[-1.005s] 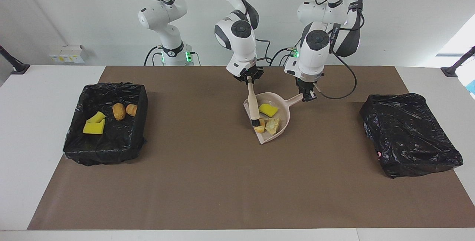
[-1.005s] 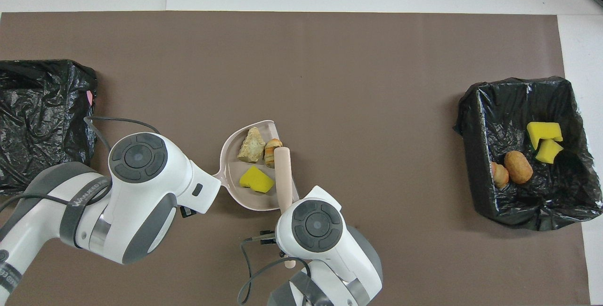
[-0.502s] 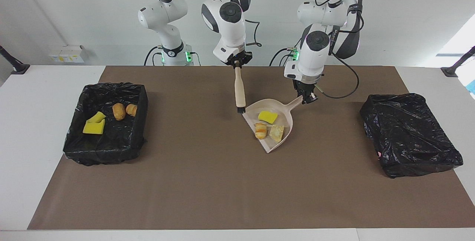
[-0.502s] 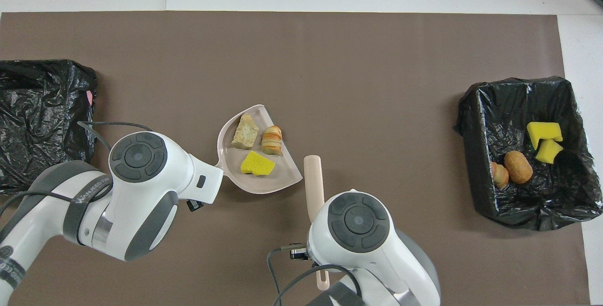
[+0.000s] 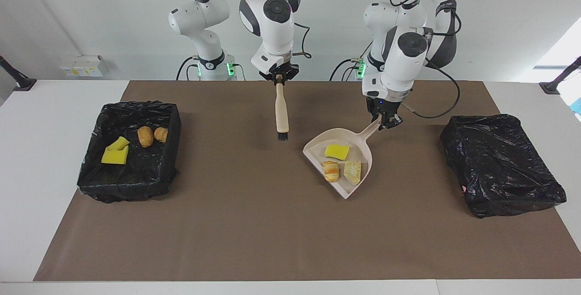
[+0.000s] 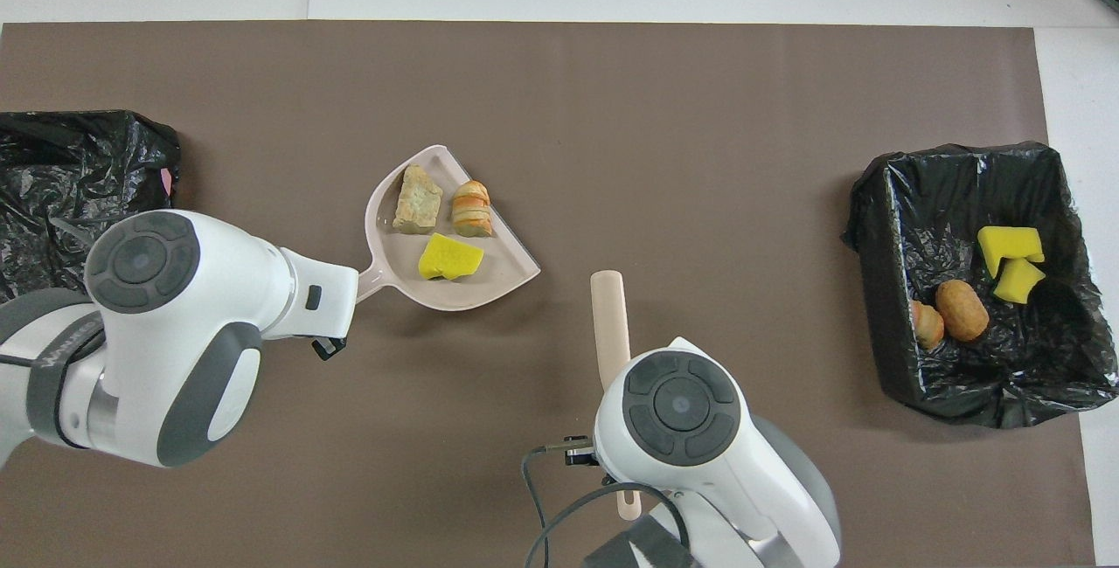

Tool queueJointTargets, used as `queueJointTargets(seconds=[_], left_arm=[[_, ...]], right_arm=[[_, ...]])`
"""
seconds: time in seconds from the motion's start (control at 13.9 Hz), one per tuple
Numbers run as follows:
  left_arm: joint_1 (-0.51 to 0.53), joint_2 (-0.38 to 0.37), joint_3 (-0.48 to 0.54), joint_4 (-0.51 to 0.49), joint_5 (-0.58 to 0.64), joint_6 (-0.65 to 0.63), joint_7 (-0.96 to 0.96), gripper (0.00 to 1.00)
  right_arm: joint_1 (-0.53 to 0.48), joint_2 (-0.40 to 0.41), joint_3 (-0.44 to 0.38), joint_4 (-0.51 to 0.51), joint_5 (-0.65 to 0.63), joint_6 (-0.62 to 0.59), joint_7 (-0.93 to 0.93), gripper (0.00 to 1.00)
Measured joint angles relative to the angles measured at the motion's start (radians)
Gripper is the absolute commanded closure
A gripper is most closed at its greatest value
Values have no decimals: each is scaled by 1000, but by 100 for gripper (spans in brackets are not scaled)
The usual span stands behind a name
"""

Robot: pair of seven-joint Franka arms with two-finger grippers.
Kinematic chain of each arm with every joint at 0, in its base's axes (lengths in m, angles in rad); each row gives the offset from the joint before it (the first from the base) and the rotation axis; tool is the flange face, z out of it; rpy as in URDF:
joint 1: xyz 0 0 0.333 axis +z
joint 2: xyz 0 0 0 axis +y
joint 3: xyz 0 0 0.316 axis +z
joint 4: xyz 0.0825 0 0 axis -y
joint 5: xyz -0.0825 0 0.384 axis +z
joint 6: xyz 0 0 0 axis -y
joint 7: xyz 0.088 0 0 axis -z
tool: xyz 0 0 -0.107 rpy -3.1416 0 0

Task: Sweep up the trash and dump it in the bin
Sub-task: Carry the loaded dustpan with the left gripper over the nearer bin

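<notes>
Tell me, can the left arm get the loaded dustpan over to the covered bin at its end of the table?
Probably yes. The left gripper is shut on the dustpan handle, nothing stands between it and that bin, but black plastic covers its top.

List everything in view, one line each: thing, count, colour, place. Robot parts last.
dustpan: one, beige, mid-table, held by its handle.
trash in the dustpan: three pieces, one yellow sponge, two tan bread-like chunks.
brush: one, beige handle with dark bristles, hanging bristles down over the mat beside the dustpan.
open bin: one, lined with black bag, at the right arm's end of the table.
trash in the open bin: yellow sponge pieces and two brown chunks.
covered bin: one, wrapped in black bag, at the left arm's end.
mat: one, brown, covering the table.
left gripper: shut on the dustpan's handle.
right gripper: shut on the brush's handle, over the mat.
</notes>
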Motion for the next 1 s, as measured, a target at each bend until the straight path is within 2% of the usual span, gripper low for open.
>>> queueJointTargets(seconds=[0.29,0.5,0.65,1.0], left_arm=[[53,-47,4,13,-2,10,33,100],[130,-83,8,26,-8,-1,153,100],[196,-95,12,73,-25,-69,238,100],[402,-80,20,265,-48,-300,428,100]], right_arm=[[-9,-1,3,0,-10,-53,-3,100],[2,-8,12,0,-11,-75,-3,100],[21,-20,15,1,-11,-107,-3,100],[53,-53,18,-16,-11,-142,-3,100]])
